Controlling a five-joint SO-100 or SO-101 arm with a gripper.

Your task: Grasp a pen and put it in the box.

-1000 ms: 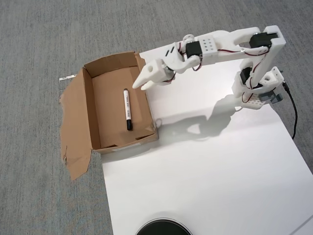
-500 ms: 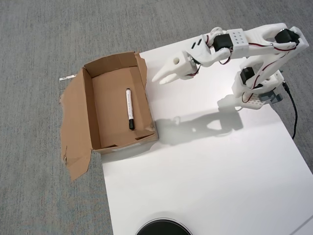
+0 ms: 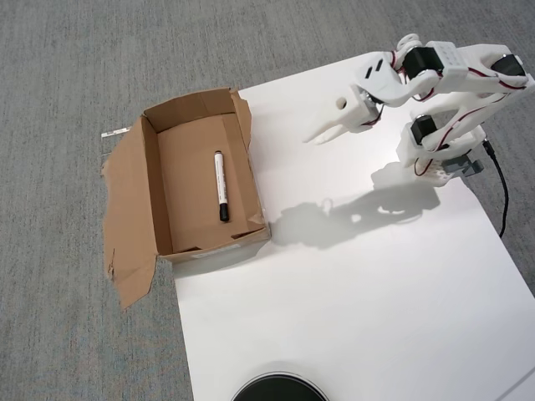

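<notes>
In the overhead view the slim white pen [image 3: 221, 185] with black ends lies flat on the floor of the brown cardboard box [image 3: 152, 188], roughly along its length. The box's torn flap [image 3: 125, 225] spreads out on its left side. My white gripper [image 3: 313, 138] hangs in the air over the white sheet, well to the right of the box. Its tips point left and down, its jaws look nearly together, and it holds nothing.
The arm's base [image 3: 439, 154] stands at the right edge of the white sheet [image 3: 351, 301], with a black cable [image 3: 501, 192] trailing off it. A round black object [image 3: 278, 388] pokes in at the bottom edge. Grey carpet [image 3: 58, 75] surrounds the sheet.
My gripper has drawn back to the right, away from the box's right wall, as the arm folds toward its base. The pen stays in the box.
</notes>
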